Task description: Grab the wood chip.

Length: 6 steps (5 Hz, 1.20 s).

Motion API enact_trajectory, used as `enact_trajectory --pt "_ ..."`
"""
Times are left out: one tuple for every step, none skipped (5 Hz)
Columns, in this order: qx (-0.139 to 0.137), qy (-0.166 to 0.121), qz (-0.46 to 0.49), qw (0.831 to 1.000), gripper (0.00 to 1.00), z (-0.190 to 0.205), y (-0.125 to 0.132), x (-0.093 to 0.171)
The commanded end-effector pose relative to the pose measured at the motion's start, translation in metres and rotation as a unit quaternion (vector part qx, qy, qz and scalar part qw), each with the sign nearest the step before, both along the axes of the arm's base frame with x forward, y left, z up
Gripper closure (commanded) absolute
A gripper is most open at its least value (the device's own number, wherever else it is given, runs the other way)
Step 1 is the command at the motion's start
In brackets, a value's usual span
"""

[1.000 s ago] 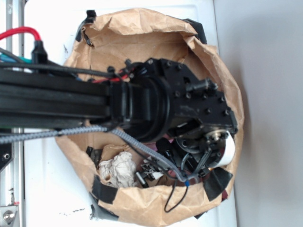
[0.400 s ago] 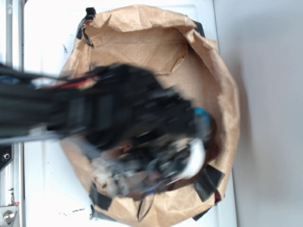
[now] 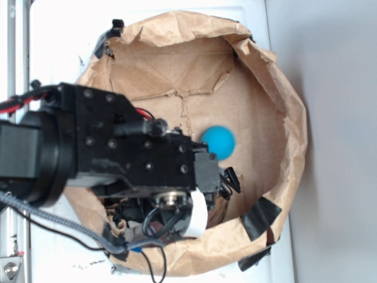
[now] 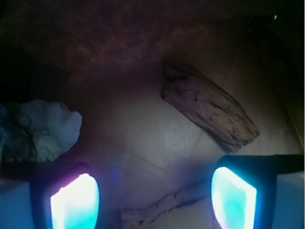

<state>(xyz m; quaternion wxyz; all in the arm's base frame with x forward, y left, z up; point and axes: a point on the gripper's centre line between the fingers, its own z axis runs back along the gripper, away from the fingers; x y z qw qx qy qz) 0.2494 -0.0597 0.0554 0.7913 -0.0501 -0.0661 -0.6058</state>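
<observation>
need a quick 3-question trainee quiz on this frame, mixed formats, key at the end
1. True or false: in the wrist view, the hand has already closed on the wood chip.
2. In the wrist view, what lies at the left edge? A) paper wad B) metal spoon C) green cup
3. Fill in: in the exterior view, the blue ball rests on the cardboard floor of the ____ basin.

Key:
1. False. The fingers stand apart and the chip lies ahead of them, nearer the right one, untouched.
2. A, the crumpled paper wad.
3. Brown paper.
</observation>
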Motion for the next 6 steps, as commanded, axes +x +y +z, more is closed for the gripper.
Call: enact_trajectory --pt "-0.004 -0.017 -0.021 1.0 0.0 0.011 -0.012 -0.005" --pt "-0.008 -0.02 -0.029 0.999 0.0 0.013 -0.014 0.005" --pt "-0.009 -0.032 -0.03 0.999 0.0 0.016 -0.022 0.007" --pt "-0.002 -0.03 -0.024 0.999 0.0 0.011 -0.016 0.031" --pt "-0.003 -0.021 -0.021 1.0 0.0 0.002 -0.013 0.05" --pt "-0.002 -0.021 -0.019 1.0 0.0 -0.003 -0.014 0.06"
